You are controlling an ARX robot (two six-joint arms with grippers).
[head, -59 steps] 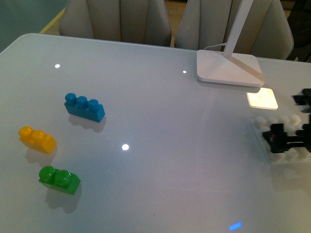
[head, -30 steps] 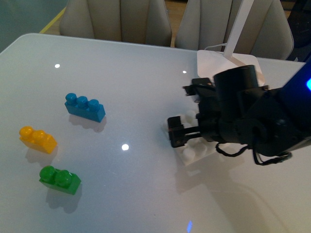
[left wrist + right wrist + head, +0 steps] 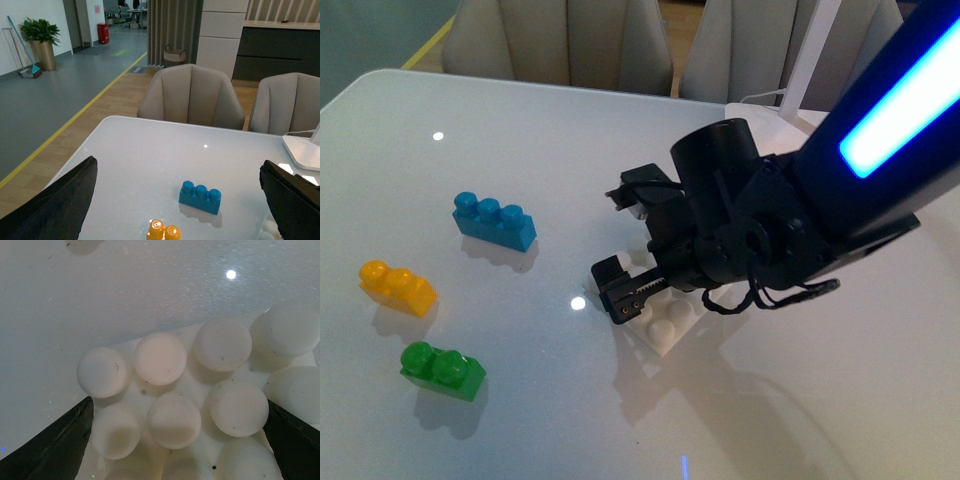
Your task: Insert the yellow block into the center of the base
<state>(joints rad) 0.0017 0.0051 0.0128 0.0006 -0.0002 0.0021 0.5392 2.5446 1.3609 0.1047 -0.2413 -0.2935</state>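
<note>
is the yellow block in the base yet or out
out: the yellow block lies on the table, apart from the base, and the studs seen in the right wrist view are bare

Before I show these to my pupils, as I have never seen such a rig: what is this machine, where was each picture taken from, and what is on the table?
It is a robot with two arms, each ending in a two-fingered gripper. The front view looks out from the robot's body over a white table. On it lie the yellow block, a green brick and a blue brick. The right gripper holds the base, a white studded plate. The right wrist view looks from that arm onto the base's studs, between its dark fingers. The left wrist view comes from the other arm; the left gripper is open and empty.
</note>
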